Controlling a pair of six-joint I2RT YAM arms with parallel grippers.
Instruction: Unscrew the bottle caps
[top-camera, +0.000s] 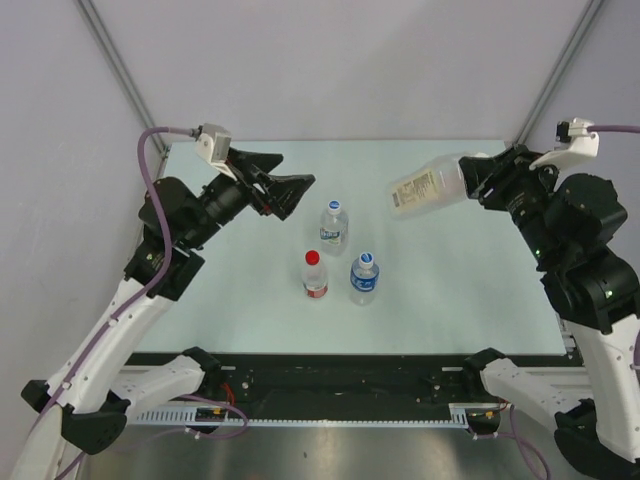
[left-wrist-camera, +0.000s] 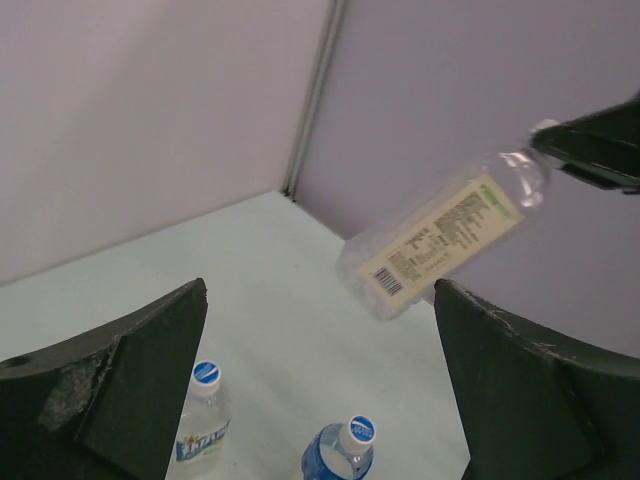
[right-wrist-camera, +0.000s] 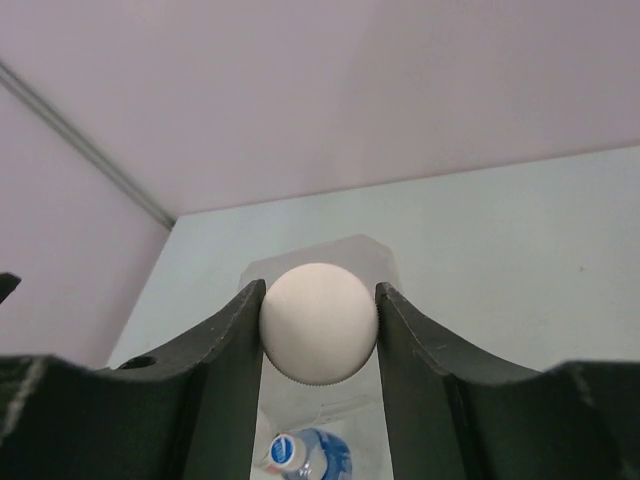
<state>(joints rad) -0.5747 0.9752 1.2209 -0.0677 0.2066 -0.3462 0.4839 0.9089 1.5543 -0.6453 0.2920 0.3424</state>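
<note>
Bottle caps sit closed on all four bottles; we see none of them off. At the left, the left gripper (top-camera: 295, 172) hangs above the bench (top-camera: 460, 290) with its two fingers spread wide and nothing between them, and its opening faces to the right. Three small bottles stand upright on the bench in front of this gripper and lower than it, near one another but apart. First comes the red-labelled bottle (top-camera: 315, 281) with the red cap (top-camera: 312, 257). Beside it, the nearest of the three to the left gripper, is the white-and-blue bottle (top-camera: 334, 232) with a blue cap (top-camera: 335, 206). Then comes the blue-labelled bottle (top-camera: 364, 283) with the second blue cap (top-camera: 366, 258). Farther right, the large bottle (top-camera: 428, 188) with the yellowish label lies tilted, almost level, in the air between the two grippers, its base toward the left gripper. The right gripper (top-camera: 472, 176) pinches it at the top end: in the right wrist view both fingers press on the sides of the white cap (right-wrist-camera: 319, 322), and the clear body of the bottle reaches out beyond the fingers.
</note>
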